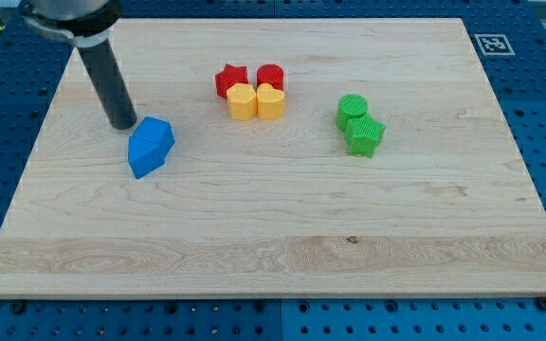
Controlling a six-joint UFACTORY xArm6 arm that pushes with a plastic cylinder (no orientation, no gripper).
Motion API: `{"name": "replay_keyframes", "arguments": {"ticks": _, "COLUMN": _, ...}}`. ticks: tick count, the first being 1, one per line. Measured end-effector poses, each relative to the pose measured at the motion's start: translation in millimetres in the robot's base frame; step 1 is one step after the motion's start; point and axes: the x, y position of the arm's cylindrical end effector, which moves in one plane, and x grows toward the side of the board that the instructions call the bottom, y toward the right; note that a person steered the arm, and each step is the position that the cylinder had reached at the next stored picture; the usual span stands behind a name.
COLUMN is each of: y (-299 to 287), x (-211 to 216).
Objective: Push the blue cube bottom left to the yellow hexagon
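My tip (123,126) rests on the board at the view's upper left, just up and left of a blue cluster. The cluster reads as two touching blue blocks, an upper one (156,135) and a lower one (142,159); I cannot tell which is the cube. The tip is very close to the upper blue block's left edge, touching or nearly so. The yellow hexagon (242,101) lies to the right of the blue blocks, near the view's top centre, apart from them.
A yellow heart (271,100) touches the hexagon's right side. A red star (231,79) and another red block (270,77) sit just above them. A green cylinder (353,109) and a second green block (366,136) lie further right on the wooden board (273,246).
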Motion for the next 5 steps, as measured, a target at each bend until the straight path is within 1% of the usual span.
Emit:
{"name": "replay_keyframes", "arguments": {"ticks": 1, "y": 0.0, "x": 26.5}}
{"name": "replay_keyframes", "arguments": {"ticks": 5, "y": 40.3, "x": 30.4}}
